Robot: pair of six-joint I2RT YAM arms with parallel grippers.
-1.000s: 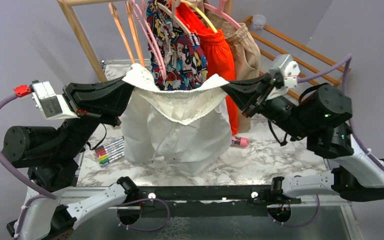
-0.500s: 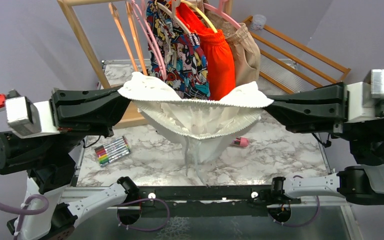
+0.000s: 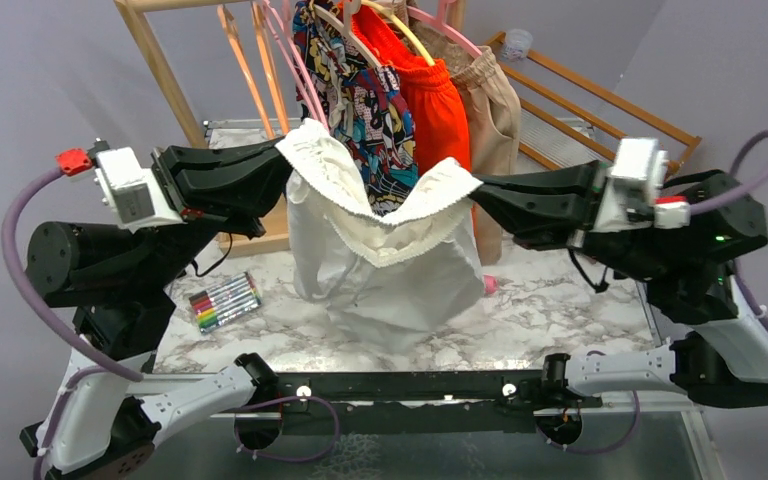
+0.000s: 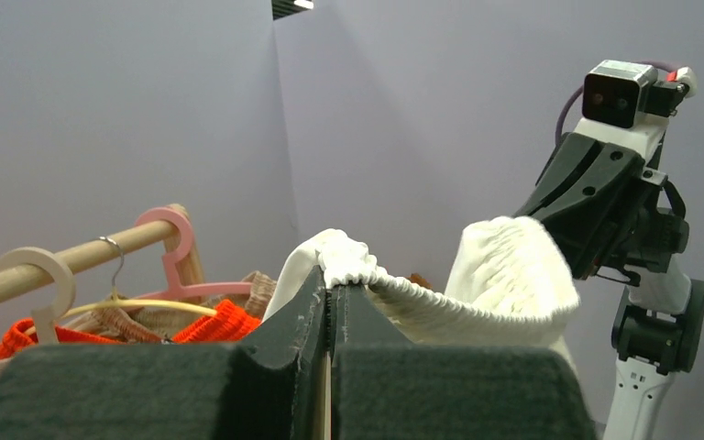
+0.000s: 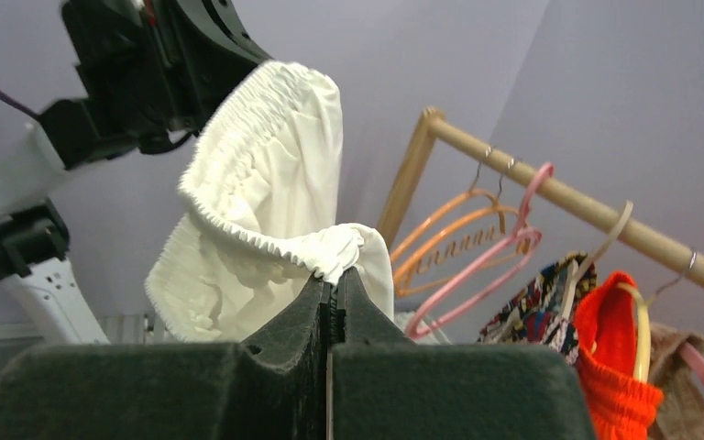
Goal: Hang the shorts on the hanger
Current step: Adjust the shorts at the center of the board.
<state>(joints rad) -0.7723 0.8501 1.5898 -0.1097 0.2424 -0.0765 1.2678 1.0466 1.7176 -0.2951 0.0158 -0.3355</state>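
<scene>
The white shorts [image 3: 380, 265] hang in the air between my two arms, held by the gathered waistband, which sags in a V. My left gripper [image 3: 286, 168] is shut on the waistband's left end and my right gripper [image 3: 474, 190] is shut on its right end. The left wrist view has the left gripper [image 4: 332, 286] pinching the ruffled band of the shorts [image 4: 513, 275]. The right wrist view has the right gripper [image 5: 337, 275] pinching the shorts [image 5: 266, 211]. The empty light-pink hanger [image 3: 297, 80] [image 5: 477, 280] hangs on the rail just behind the shorts' left corner.
A wooden rack [image 3: 160, 60] carries orange hangers [image 3: 250, 70], comic-print shorts [image 3: 360, 95], orange-red shorts [image 3: 438, 105] and a beige garment [image 3: 492, 100] on another pink hanger [image 4: 170, 229]. A pack of markers [image 3: 222, 300] lies on the marble table [image 3: 560, 310].
Both grippers have drawn closer together in the last half second. The waistband, stretched wide half a second ago, now hangs slack and the shorts' body drops lower.
</scene>
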